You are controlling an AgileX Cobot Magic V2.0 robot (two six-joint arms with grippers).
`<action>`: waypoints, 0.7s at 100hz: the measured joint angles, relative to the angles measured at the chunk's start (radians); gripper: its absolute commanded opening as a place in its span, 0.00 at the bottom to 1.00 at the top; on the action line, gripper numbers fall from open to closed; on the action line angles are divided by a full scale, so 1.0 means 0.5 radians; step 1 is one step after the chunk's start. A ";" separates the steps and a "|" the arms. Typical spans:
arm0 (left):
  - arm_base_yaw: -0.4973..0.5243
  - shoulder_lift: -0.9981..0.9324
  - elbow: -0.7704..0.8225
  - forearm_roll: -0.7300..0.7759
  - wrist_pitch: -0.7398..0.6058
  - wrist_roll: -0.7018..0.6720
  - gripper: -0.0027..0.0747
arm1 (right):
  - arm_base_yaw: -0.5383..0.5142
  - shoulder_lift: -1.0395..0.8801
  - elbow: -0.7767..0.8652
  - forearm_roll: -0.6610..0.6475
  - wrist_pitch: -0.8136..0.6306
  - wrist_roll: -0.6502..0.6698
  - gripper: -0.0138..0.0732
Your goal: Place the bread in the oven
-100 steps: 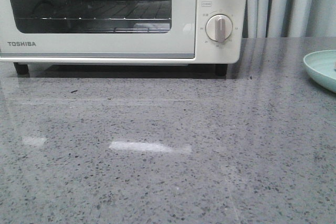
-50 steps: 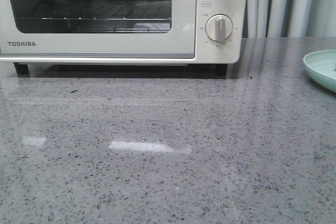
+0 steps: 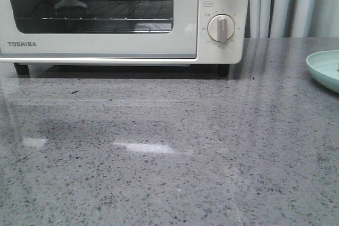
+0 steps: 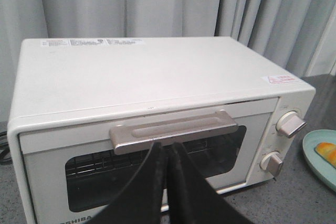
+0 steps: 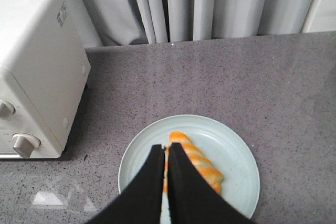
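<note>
The cream-white TOSHIBA oven (image 3: 106,19) stands at the back left of the table with its glass door closed. My left gripper (image 4: 165,144) is shut and empty, its tips just in front of and below the door handle (image 4: 173,129). The bread (image 5: 202,163), golden with pale stripes, lies on a pale green plate (image 5: 236,150) to the right of the oven (image 5: 37,66). Above the plate hangs my right gripper (image 5: 167,147), shut and holding nothing, its fingers covering part of the bread. Neither gripper shows directly in the front view.
The plate's rim (image 3: 323,70) shows at the right edge of the front view. Two round knobs (image 4: 289,124) sit on the oven's right panel. Grey curtains (image 5: 210,3) hang behind the speckled grey table (image 3: 169,157).
A dark reflection of the left gripper has appeared in the oven's window, and a faint shadow now lies on the table at the left. The oven and plate have not moved.
</note>
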 measured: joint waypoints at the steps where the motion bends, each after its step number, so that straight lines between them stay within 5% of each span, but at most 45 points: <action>1: 0.000 0.014 -0.013 0.000 0.017 0.000 0.01 | 0.005 0.006 -0.019 0.000 0.005 -0.006 0.14; 32: -0.002 0.499 -0.433 0.000 0.140 0.000 0.01 | 0.086 0.343 -0.380 0.000 0.169 -0.021 0.14; 70: -0.002 0.780 -0.574 -0.033 0.162 0.051 0.01 | 0.089 0.552 -0.675 0.000 0.242 -0.031 0.14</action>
